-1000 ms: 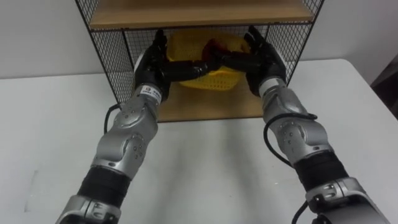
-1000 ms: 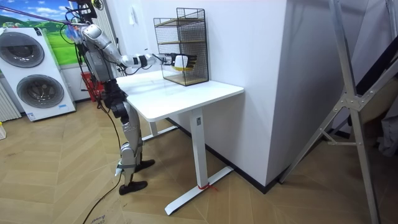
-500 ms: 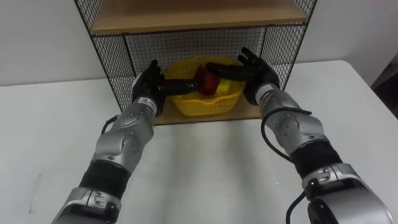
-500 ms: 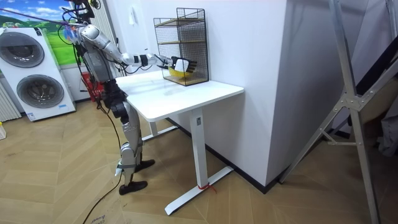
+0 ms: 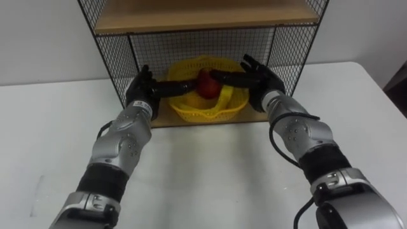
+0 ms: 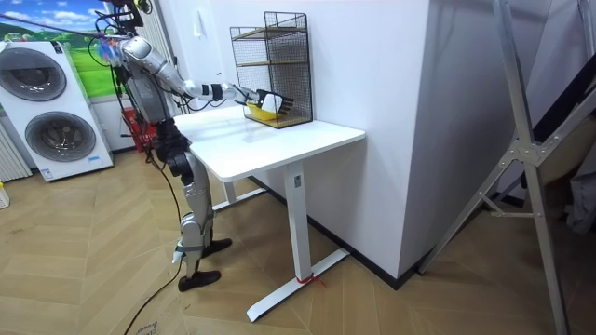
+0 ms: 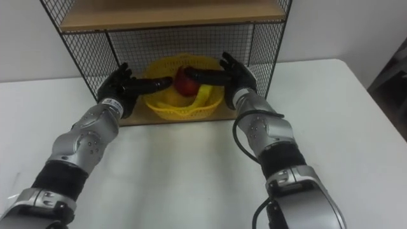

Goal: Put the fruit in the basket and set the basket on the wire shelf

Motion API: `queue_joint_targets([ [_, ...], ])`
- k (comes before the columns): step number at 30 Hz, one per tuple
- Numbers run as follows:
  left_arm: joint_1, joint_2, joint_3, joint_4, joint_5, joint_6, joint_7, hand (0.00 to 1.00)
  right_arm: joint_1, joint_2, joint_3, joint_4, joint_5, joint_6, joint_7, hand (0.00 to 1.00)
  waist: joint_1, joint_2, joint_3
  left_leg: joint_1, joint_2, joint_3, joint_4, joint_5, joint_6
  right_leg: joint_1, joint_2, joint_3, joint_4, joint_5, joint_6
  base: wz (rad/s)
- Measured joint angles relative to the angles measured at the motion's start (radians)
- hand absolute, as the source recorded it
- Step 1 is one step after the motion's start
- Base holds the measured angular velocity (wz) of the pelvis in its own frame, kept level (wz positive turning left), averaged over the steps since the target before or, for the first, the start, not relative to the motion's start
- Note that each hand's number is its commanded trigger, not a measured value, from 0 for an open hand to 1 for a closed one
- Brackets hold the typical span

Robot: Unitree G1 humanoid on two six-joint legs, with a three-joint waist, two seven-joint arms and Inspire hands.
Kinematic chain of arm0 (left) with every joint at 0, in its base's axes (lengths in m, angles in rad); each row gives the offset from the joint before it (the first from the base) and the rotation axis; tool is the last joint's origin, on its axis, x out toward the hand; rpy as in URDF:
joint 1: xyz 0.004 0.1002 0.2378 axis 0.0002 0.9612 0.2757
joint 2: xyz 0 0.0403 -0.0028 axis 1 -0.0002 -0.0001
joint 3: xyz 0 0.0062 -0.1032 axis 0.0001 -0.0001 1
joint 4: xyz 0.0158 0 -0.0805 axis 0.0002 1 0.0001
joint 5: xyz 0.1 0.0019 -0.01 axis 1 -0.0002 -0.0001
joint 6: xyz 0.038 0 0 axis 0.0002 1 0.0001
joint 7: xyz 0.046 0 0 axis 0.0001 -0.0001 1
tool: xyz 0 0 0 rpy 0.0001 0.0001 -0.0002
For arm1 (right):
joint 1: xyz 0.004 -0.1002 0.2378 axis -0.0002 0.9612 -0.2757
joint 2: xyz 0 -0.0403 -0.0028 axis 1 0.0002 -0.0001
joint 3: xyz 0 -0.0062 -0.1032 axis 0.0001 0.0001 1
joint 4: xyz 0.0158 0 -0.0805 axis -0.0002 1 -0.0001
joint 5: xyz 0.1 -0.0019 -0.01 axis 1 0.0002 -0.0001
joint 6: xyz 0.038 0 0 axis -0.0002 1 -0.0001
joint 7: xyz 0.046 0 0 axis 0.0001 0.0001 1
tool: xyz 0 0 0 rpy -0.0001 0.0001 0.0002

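A yellow basket (image 5: 194,109) (image 7: 181,109) stands on the bottom board of the wire shelf (image 5: 114,57). In it lie a red apple (image 5: 206,84) (image 7: 184,81) and a banana (image 5: 220,102). My left hand (image 5: 142,90) (image 7: 119,89) is at the basket's left side, its straight fingers reaching along the rim. From the right, my right hand (image 5: 259,81) (image 7: 236,77) stretches straight fingers over the rim towards the apple. Both hands are open. In the room view I stand at the table's left end with both arms reaching to the basket (image 6: 264,111).
The shelf's upper wooden board (image 5: 203,14) hangs low over the basket, and mesh walls close its sides and back. The white table (image 5: 210,172) spreads wide in front of the shelf. A white wall stands behind it.
The basket has come down from mid-air onto the bottom board. Both hands have moved down, and have stayed open.
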Motion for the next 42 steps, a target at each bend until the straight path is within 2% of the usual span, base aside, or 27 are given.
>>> queue_joint_targets([
  [6,0.067,0.006,-0.001,-0.125,0.02,0.0,0.001,0.0,0.044,-0.023,-0.04,-0.117,-0.002,-0.002,-0.003,0.0,0.001,0.0,-0.0011,0.01,0.0,0.002,-0.002,0.0,-0.001,0.003,0.0,0.001,0.002,0.0,0.0,-0.02],
  [8,0.085,0.006,-0.001,-0.152,0.044,0.0,0.001,0.0,0.069,-0.028,-0.04,-0.144,-0.002,-0.002,-0.011,0.0,0.001,-0.002,-0.0059,0.016,0.001,0.001,-0.003,0.001,-0.001,0.005,0.0,0.009,0.003,0.0,0.0,-0.1],
  [13,0.137,0.009,-0.002,-0.26,0.076,0.0,-0.024,0.0,0.156,-0.029,-0.037,-0.255,-0.018,-0.002,-0.027,0.0,0.006,-0.005,-0.0093,0.03,0.001,0.0,-0.003,0.002,-0.002,0.019,0.001,0.012,0.003,-0.001,0.0,-0.02],
  [14,0.142,0.009,-0.002,-0.273,0.076,0.0,-0.027,0.0,0.166,-0.03,-0.037,-0.272,-0.027,-0.002,-0.027,0.0,0.006,-0.006,-0.0108,0.031,0.001,0.0,-0.003,0.002,-0.002,0.02,0.001,0.013,0.002,-0.001,0.0,0.0],
  [16,0.153,0.01,-0.002,-0.318,0.078,0.0,-0.029,0.0,0.202,-0.031,-0.037,-0.332,-0.059,-0.002,-0.026,0.0,0.005,-0.02,-0.0213,0.035,0.0,-0.002,-0.003,0.002,-0.002,0.028,0.001,0.01,-0.002,-0.001,0.0,0.02],
  [17,0.154,0.011,-0.002,-0.327,0.078,0.0,-0.029,0.0,0.209,-0.031,-0.038,-0.345,-0.061,-0.002,-0.027,0.0,0.005,-0.023,-0.021,0.04,-0.001,-0.002,-0.003,0.002,-0.002,0.036,0.001,0.01,-0.008,-0.001,0.0,0.0],
  [18,0.155,0.012,-0.001,-0.339,0.078,0.0,-0.03,0.0,0.22,-0.032,-0.038,-0.365,-0.061,-0.002,-0.027,0.0,0.005,-0.027,-0.0239,0.049,-0.003,-0.002,-0.006,0.002,-0.002,0.046,0.001,0.01,-0.015,-0.001,0.0,0.0],
  [27,0.205,0.019,-0.004,-0.485,0.077,-0.003,-0.047,0.0,0.28,-0.032,-0.055,-0.543,-0.081,-0.002,-0.025,0.0,-0.002,-0.03,-0.0226,0.058,-0.009,-0.013,-0.008,0.002,-0.002,0.06,0.001,0.008,-0.031,-0.001,0.001,0.01],
  [31,0.25,0.023,-0.011,-0.558,0.078,-0.003,-0.054,0.0,0.35,-0.042,-0.065,-0.654,-0.084,-0.002,0.0,0.0,-0.003,-0.03,-0.022,0.044,-0.007,-0.01,-0.007,0.002,-0.002,0.047,0.002,0.01,-0.031,-0.001,0.001,0.0],
  [35,0.282,0.033,-0.028,-0.572,0.079,-0.007,-0.083,0.0,0.402,-0.045,-0.064,-0.704,-0.119,-0.002,0.014,0.0,-0.001,-0.026,-0.0196,0.047,-0.007,-0.01,-0.007,0.001,-0.002,0.05,0.002,0.011,-0.032,0.0,0.001,0.0],
  [37,0.349,0.033,-0.039,-0.612,0.079,-0.017,-0.113,0.0,0.454,-0.048,-0.065,-0.756,-0.131,-0.006,0.019,0.0,-0.001,-0.022,-0.0164,0.045,-0.007,-0.01,-0.007,0.001,-0.002,0.049,0.003,0.014,-0.035,0.0,0.002,0.0],
  [40,0.418,0.034,-0.047,-0.617,0.078,-0.025,-0.147,0.0,0.505,-0.049,-0.064,-0.768,-0.176,-0.027,0.034,0.0,0.001,-0.013,-0.011,0.044,-0.007,-0.009,-0.007,0.001,-0.002,0.048,0.004,0.015,-0.036,0.0,0.002,0.0],
  [42,0.452,0.036,-0.051,-0.618,0.078,-0.031,-0.164,0.0,0.537,-0.049,-0.064,-0.774,-0.2,-0.031,0.042,0.0,0.001,-0.009,-0.0117,0.035,-0.007,-0.009,-0.007,0.001,-0.002,0.038,0.004,0.015,-0.035,0.0,0.002,0.0],
])
